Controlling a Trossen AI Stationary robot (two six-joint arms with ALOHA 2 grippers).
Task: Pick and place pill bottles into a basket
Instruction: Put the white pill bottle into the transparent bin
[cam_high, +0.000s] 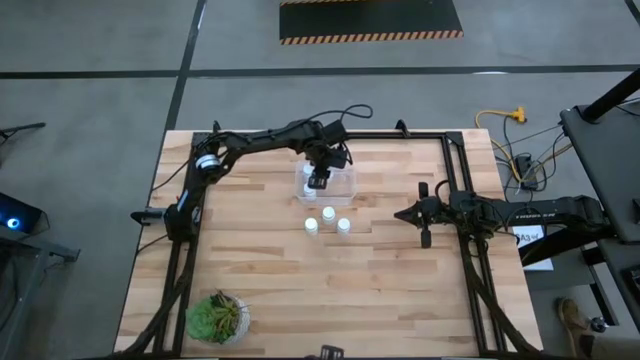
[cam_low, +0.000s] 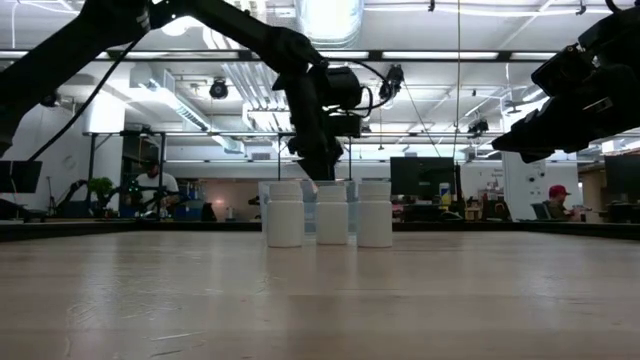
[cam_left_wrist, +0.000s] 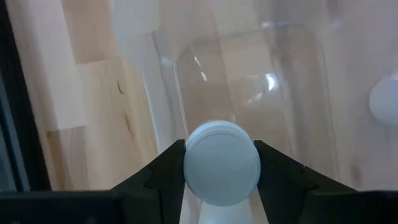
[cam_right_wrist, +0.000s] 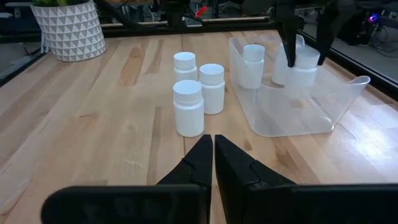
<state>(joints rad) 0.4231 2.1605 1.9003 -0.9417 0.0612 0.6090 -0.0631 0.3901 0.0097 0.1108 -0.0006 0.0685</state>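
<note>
- Six pill bottles total: three loose on the bench (cam_high: 400, 290), three at the basket (cam_high: 345, 186).
- Loose trio sits centre of the high view, just below the basket: one at (cam_high: 311, 226), one at (cam_high: 327, 213), one at (cam_high: 344, 226). Close together, all upright, caps on. In the low view they stand in a row mid-frame.
- Basket is upper-centre of the high view; clear walls, bench grain shows through the floor in the left wrist view.
- Left gripper (cam_high: 318, 180) is over the basket, jaws clenched on a bottle (cam_left_wrist: 222, 163), gripping either side just under the cap. Held bottle is upright, inside the basket outline.
- Right wrist view shows two more bottles already in the basket: one at (cam_right_wrist: 252, 65), another at (cam_right_wrist: 283, 68) partly hidden behind the held one (cam_right_wrist: 304, 67). Can't tell whether the held bottle's base touches the basket floor.
- Right gripper (cam_high: 425, 228) waits right of centre in the high view, well apart from the bottles, jaws closed together on nothing.
- Potted plant (cam_high: 216, 317) lower left of the bench, well clear of everything.
</note>
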